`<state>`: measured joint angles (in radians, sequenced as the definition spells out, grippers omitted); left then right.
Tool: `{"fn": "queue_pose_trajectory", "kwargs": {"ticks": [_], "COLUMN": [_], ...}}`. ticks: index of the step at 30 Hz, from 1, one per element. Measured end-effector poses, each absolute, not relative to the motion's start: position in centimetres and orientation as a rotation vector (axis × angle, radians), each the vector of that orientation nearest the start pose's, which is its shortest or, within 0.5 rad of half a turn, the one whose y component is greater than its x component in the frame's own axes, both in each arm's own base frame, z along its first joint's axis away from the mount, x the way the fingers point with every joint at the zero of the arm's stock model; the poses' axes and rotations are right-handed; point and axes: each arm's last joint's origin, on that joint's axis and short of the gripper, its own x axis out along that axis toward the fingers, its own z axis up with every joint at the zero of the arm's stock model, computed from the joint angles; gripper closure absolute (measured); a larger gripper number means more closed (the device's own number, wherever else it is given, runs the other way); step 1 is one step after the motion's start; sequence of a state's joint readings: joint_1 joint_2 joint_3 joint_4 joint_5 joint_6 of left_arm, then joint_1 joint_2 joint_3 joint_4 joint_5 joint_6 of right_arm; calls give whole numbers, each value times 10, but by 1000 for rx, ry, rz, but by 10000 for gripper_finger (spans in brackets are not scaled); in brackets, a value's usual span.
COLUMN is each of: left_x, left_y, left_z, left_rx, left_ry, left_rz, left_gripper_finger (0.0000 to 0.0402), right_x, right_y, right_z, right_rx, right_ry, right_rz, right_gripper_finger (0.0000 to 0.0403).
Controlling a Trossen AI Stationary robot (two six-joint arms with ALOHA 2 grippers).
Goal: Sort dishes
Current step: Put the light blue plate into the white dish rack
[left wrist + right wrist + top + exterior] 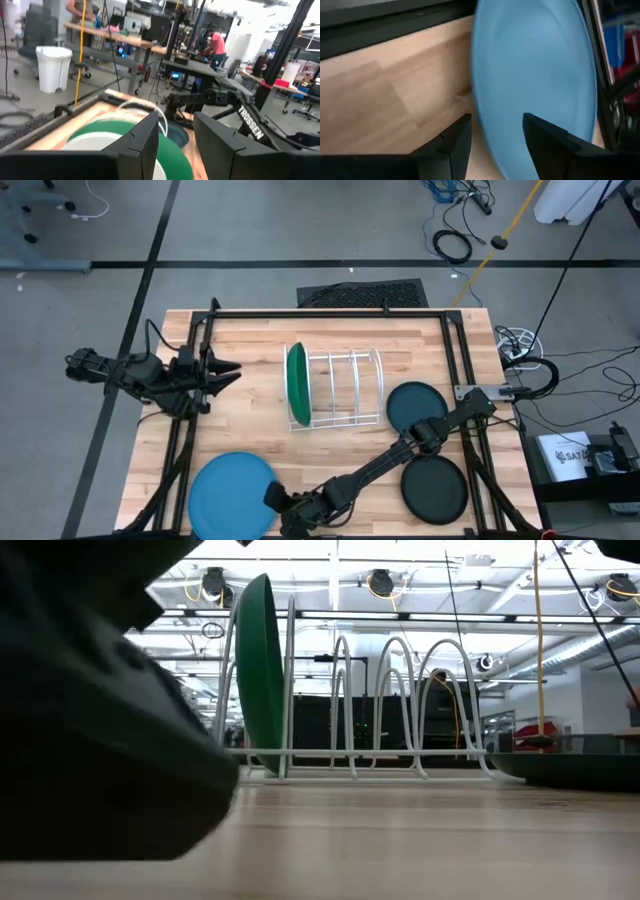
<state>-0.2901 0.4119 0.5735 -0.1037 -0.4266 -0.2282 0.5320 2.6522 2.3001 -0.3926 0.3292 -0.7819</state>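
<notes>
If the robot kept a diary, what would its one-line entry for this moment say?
green plate upright in rack | right gripper open at light blue plate edge | left gripper open, waiting | teal plate, black plate flat on table

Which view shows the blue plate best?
The high view: the whole blue plate lies flat, with the right hand at its edge. The right wrist view shows part of it close up; the low and left wrist views don't show it.
</notes>
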Motion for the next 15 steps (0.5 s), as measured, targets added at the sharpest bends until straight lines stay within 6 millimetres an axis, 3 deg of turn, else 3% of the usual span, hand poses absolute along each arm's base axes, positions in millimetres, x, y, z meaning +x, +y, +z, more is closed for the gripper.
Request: {"fn": "queue_pose_trajectory", "kwargs": {"ticks": [9,15], "left_x": [104,107], "left_y": [-18,-19], "left_z": [309,308], "left_rx": [-296,-321], "left_ry": [-31,-24], "left_rz": [137,145], "left_gripper_finger": [267,267], "right_x": [500,502], "right_y": [284,284], "right_z": [133,128], "right_rx": [-1070,-1095], "right_ry": [556,533], "right_rz": [512,541], "right_gripper_finger": [238,273]}}
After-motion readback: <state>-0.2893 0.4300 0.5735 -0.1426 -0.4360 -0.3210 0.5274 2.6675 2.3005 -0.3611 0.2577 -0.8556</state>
